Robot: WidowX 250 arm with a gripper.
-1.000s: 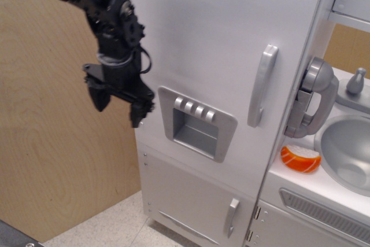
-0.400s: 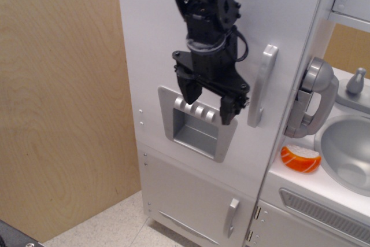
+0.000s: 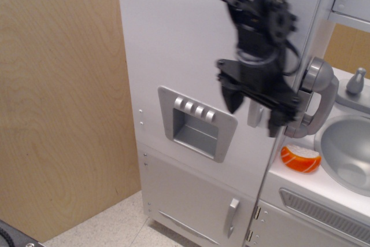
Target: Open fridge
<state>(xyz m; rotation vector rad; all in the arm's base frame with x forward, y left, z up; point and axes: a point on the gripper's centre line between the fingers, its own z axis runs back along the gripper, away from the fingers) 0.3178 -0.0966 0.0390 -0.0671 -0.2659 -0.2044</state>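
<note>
The fridge [image 3: 185, 50] is a tall silver-white toy unit with its large door shut. Its grey dispenser panel [image 3: 197, 122] with a row of buttons sits mid-door. My black gripper [image 3: 253, 112] hangs open in front of the door's right side. Its two fingers straddle the long vertical silver handle [image 3: 255, 115], of which only the lower end shows between them. The arm hides the rest of the handle.
A shorter silver-white lower door with a small handle [image 3: 232, 217] sits below. To the right are a grey toy phone [image 3: 315, 96], an orange-and-white toy [image 3: 300, 158], a sink [image 3: 347, 154] and an oven vent grille [image 3: 324, 211]. A wooden panel [image 3: 58, 102] stands left.
My gripper has swept from the left edge of the fridge, across the dispenser panel, to the door handle on the right. The door has stayed shut.
</note>
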